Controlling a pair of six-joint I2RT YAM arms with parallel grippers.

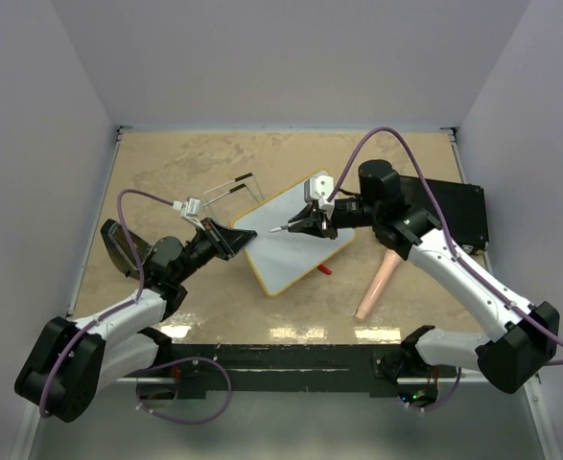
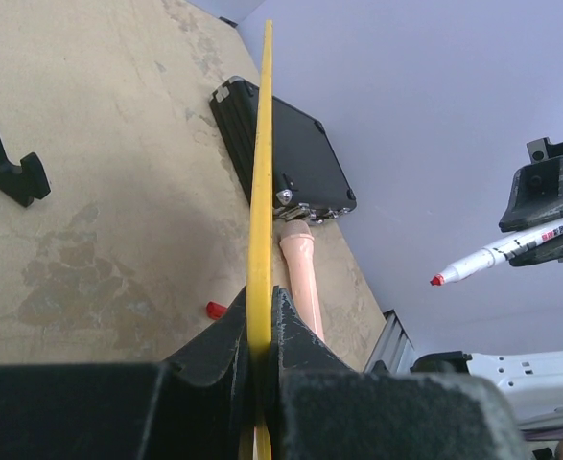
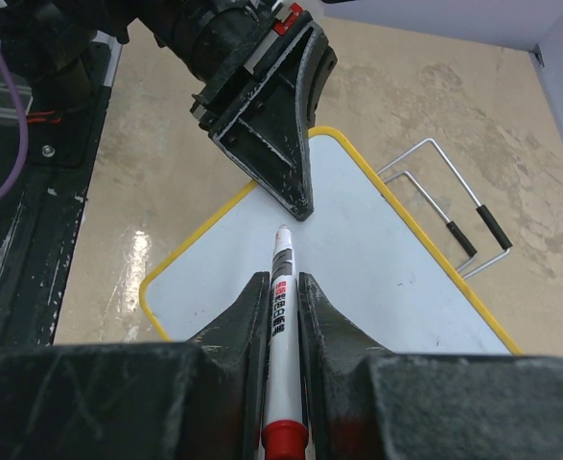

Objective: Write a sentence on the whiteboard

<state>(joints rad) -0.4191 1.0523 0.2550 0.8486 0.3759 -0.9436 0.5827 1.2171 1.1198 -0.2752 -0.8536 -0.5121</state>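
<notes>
The whiteboard (image 1: 295, 251) with its thin yellow rim is held tilted in the air above the table's middle; its face is blank, with no red sentence showing in any view. My left gripper (image 1: 235, 238) is shut on the board's left edge; the left wrist view shows the yellow rim (image 2: 260, 192) edge-on between the jaws. My right gripper (image 1: 312, 222) is shut on a white marker (image 3: 283, 307), uncapped, its tip over the board face (image 3: 358, 278) close to the left gripper (image 3: 271, 125). I cannot tell whether the tip touches. The marker also shows in the left wrist view (image 2: 502, 254).
A black rectangular case (image 1: 458, 211) lies at the right edge. A pink tube (image 1: 377, 283) lies in front of it. A red marker cap (image 1: 325, 270) rests by the board's near edge. A wire stand with black tips (image 1: 231, 189) lies behind the left gripper.
</notes>
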